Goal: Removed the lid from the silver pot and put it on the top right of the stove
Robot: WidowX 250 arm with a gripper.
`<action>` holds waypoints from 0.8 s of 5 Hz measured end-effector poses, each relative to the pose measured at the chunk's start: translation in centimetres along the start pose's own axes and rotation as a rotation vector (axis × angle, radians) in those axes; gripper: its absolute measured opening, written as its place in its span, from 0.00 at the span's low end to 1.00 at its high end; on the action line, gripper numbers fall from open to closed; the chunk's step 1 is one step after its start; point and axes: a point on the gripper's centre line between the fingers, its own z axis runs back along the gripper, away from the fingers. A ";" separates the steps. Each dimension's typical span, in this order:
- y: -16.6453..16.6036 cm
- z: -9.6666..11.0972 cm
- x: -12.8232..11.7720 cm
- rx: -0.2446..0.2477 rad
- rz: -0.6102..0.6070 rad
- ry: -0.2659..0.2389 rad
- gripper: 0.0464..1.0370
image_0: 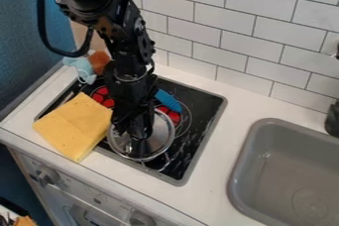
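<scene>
The black gripper hangs down over the front part of the stove, low over the middle of a round silver piece. That piece is the lid on the silver pot, with a shiny round rim, and the gripper and wrist cover its centre and upper left. Of the pot under it, I cannot make out the body apart from the lid. Whether the gripper holds the lid's knob is hidden.
A yellow cloth lies over the stove's left edge. Behind the arm is a blue item on the stove. A light-blue and brown plush toy sits at the back left corner. The grey sink is to the right, below the tiled wall.
</scene>
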 end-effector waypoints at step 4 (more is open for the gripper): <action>-2.9 5.2 -3.1 -0.081 -0.005 0.058 0.24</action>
